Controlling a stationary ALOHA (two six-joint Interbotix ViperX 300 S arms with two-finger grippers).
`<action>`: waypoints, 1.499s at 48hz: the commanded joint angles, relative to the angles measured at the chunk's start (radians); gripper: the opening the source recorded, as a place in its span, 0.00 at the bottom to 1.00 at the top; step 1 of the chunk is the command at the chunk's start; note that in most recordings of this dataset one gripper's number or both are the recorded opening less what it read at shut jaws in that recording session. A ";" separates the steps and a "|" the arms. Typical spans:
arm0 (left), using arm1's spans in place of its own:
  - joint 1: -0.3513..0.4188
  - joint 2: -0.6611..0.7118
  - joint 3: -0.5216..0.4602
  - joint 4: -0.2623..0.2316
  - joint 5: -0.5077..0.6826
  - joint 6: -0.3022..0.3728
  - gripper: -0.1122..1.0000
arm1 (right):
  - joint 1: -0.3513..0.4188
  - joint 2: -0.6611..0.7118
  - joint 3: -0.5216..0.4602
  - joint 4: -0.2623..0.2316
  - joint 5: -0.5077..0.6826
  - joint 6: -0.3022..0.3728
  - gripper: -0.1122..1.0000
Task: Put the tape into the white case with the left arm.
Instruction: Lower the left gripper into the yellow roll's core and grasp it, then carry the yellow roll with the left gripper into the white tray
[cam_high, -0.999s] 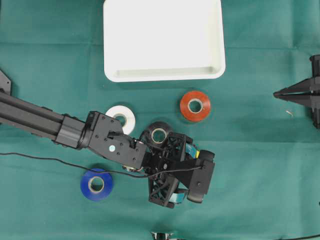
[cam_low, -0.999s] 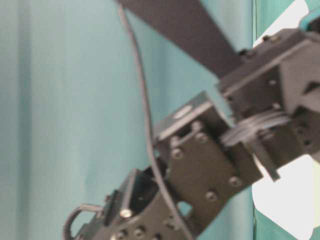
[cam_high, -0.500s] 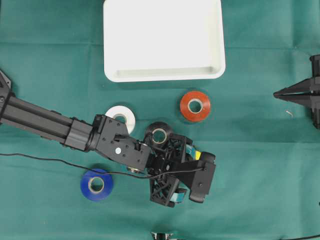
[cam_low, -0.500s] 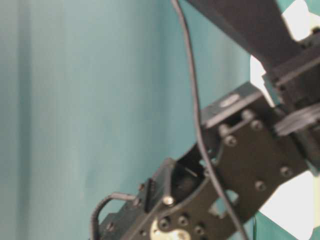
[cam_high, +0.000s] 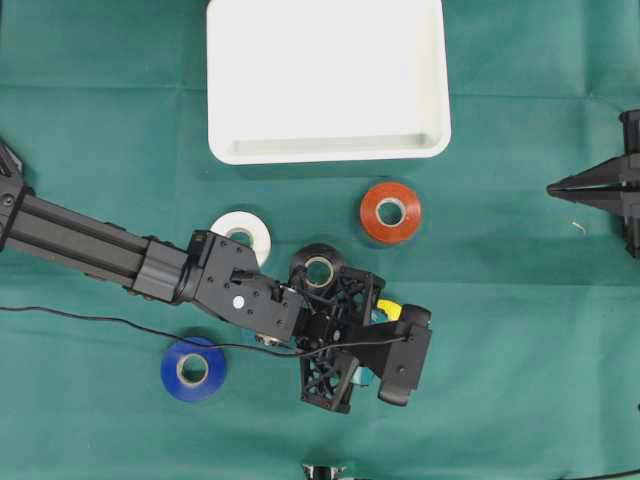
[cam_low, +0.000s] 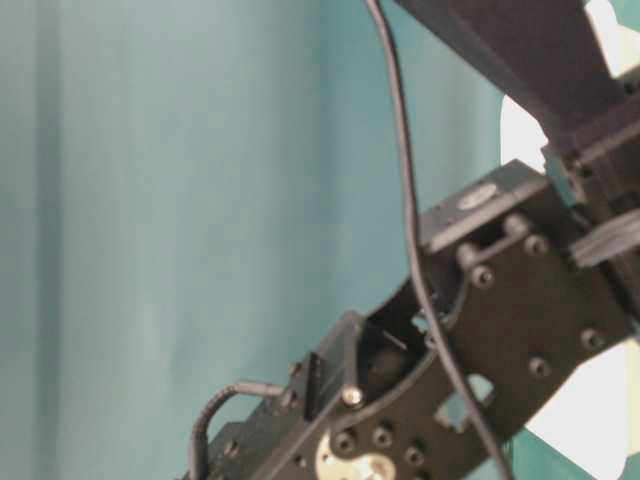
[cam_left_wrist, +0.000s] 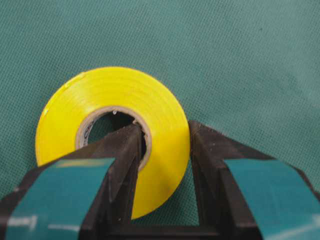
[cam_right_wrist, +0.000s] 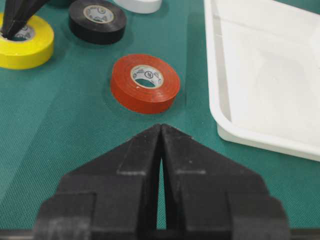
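**A:** Though clamped, not lifted yet?

**B:** Seems not. Pinching the yellow tape (cam_left_wrist: 100, 95) with the left gripper (cam_left_wrist: 165, 132), narrow: one finger (cam_left_wrist: 127, 150) down in the core, the other outside against the roll's wall. Judging by the right wrist view, flat on the green cloth (cam_high: 500, 350) under the fingers.

**A:** So gripped, nothing more?

**B:** Right. Reach and grasp done, by the look of it. Left to do: raise, carry, let go.

**A:** And where to, from the gripper?

**B:** Off to one side and well apart, to the white case (cam_high: 328, 150). Nothing lying in it that can be seen. Passing near the black roll (cam_high: 318, 268), just beside the gripper's body, and the red roll (cam_high: 390, 211) further toward the case.

**A:** Others to mind?

**B:** White roll (cam_high: 243, 235) back along the forearm, blue roll (cam_high: 193, 368) on the forearm's other side. Both apart from the fingers.

**A:** And the right gripper (cam_right_wrist: 161, 132)?

**B:** Pressed shut on nothing, parked well away, with the red roll ahead of its tips.
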 joint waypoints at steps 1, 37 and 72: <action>-0.002 -0.023 -0.018 0.000 0.005 -0.002 0.33 | -0.002 0.006 0.003 -0.005 -0.011 0.002 0.02; 0.028 -0.209 -0.037 0.003 0.109 0.077 0.33 | -0.002 0.006 0.003 -0.005 -0.009 0.002 0.02; 0.236 -0.360 0.120 0.003 0.255 0.179 0.33 | -0.002 0.006 0.003 -0.005 -0.011 0.002 0.02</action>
